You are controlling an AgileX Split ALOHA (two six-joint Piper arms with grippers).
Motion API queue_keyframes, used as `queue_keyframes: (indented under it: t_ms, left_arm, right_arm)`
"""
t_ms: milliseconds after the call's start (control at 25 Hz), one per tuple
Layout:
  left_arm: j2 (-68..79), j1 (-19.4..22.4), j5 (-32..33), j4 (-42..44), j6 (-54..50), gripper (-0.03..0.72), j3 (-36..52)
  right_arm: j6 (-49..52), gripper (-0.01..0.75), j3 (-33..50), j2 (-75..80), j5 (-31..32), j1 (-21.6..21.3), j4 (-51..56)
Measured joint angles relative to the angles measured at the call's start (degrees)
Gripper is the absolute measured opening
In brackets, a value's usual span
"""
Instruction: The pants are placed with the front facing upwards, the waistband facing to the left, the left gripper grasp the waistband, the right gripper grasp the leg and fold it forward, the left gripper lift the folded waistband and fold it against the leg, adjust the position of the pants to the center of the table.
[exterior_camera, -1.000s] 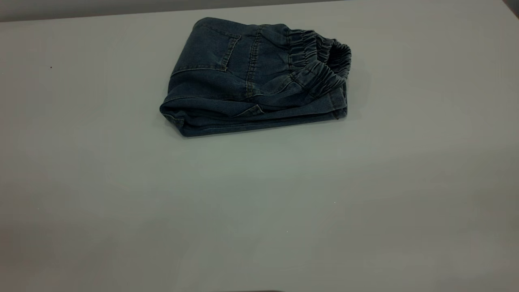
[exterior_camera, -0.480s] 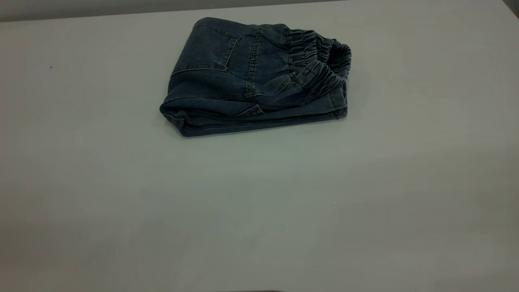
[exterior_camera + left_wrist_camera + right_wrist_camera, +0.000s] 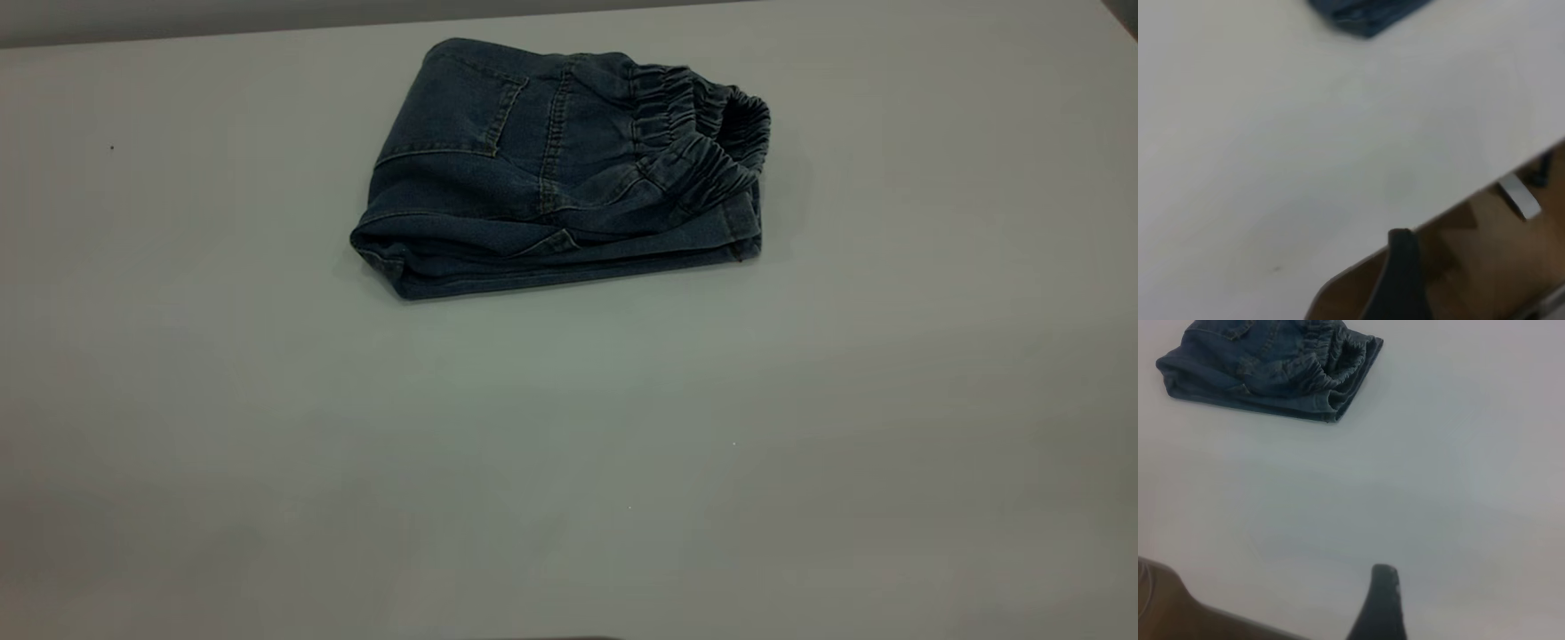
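Folded pants (image 3: 556, 169) lie lengthwise across the table (image 3: 569, 427), waistband (image 3: 702, 147) pointing right; both grippers' jaw states apparently cannot be told.

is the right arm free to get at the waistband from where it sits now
Probably yes: the right pincer hangs back near the table edge, with only bare tabletop between it and the waistband, which lies exposed on the folded pants.

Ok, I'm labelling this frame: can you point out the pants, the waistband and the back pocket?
pants (image 3: 462, 236): exterior view, folded lower layers near the front edge.
waistband (image 3: 685, 133): exterior view, gathered elastic at the right end.
back pocket (image 3: 458, 111): exterior view, middle of the stitched panel.
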Motion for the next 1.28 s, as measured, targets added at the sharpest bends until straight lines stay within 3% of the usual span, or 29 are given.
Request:
queue_keyframes:
  t_ms: [280, 440, 680, 960, 1280]
  left_arm:
    - [-0.3, 21.5, 0.0, 0.0, 0.0, 0.552, 0.0]
    - [-2.3, 27.8, 0.0, 0.0, 0.0, 0.552, 0.0]
    - [-4.0, 28.8, 0.0, 0.0, 0.0, 0.552, 0.0]
    - [-4.0, 25.3, 0.0, 0.0, 0.0, 0.552, 0.0]
    - [-4.0, 25.2, 0.0, 0.0, 0.0, 0.552, 0.0]
  right_arm:
    - [0.0, 0.561, 0.0, 0.0, 0.0, -0.2, 0.0]
    - [-0.1, 0.561, 0.0, 0.0, 0.0, -2.6, 0.1]
    - [-0.1, 0.561, 0.0, 0.0, 0.0, -6.2, 0.4]
    - [-0.1, 0.561, 0.0, 0.0, 0.0, -8.4, 0.8]
    - [-0.1, 0.561, 0.0, 0.0, 0.0, -8.5, 1.1]
